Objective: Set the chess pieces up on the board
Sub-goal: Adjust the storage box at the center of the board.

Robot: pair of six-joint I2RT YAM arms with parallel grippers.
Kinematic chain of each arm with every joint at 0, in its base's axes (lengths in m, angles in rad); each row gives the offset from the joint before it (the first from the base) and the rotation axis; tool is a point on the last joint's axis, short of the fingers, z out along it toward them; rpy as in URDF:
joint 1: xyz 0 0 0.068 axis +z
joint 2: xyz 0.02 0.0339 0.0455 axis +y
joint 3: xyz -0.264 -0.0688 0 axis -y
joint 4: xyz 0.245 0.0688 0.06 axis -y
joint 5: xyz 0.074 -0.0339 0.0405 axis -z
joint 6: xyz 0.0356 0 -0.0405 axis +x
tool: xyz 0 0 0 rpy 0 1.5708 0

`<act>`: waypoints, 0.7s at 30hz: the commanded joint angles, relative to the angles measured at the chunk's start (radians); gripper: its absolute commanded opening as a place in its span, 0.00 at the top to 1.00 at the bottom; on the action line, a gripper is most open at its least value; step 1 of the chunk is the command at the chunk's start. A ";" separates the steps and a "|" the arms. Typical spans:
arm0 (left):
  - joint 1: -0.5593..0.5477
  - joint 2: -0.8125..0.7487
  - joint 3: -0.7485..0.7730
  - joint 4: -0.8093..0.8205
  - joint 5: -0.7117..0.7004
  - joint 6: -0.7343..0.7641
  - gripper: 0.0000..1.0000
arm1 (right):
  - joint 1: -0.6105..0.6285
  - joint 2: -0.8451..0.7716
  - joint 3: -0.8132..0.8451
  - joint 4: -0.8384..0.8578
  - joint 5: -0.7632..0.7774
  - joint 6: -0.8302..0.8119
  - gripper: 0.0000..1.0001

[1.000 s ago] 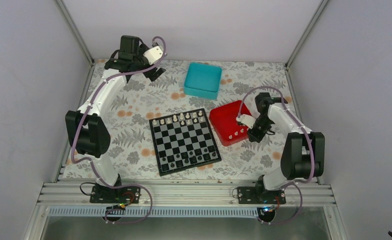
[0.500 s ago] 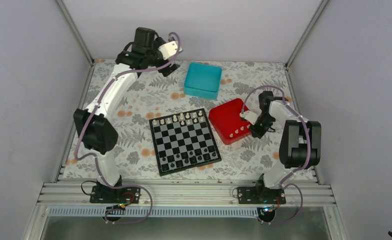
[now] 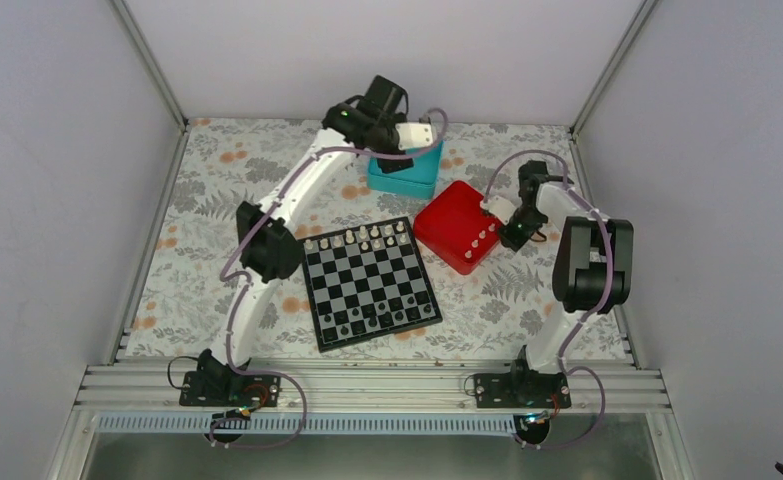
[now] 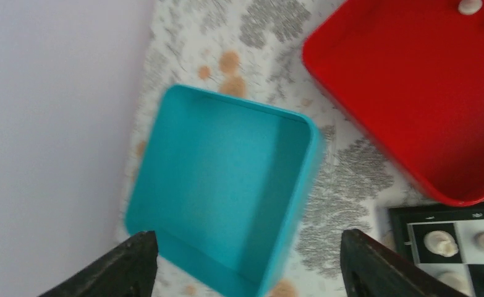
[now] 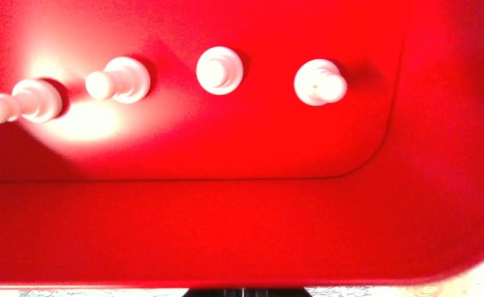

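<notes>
While the left claw [image 4: 246, 260] is held wide over the teal box [image 4: 220, 179], the right claw [image 3: 512, 228] is seen at the red tray [image 5: 227, 229].
Four chess pieces [image 5: 219, 69] are seen in the tray, others on the board [image 3: 370, 283]; the right claw is shut.

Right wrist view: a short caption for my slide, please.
Four white chess pieces in a row inside the red tray.

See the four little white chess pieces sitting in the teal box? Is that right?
No. The four little white plastic chess pieces sit in the square red tray, not the square teal box, which is empty in the left wrist view. The right wrist view shows them.
</notes>
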 commanded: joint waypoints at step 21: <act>-0.159 0.134 -0.014 -0.138 -0.189 0.144 0.98 | -0.097 -0.282 0.076 -0.035 -0.098 0.052 0.92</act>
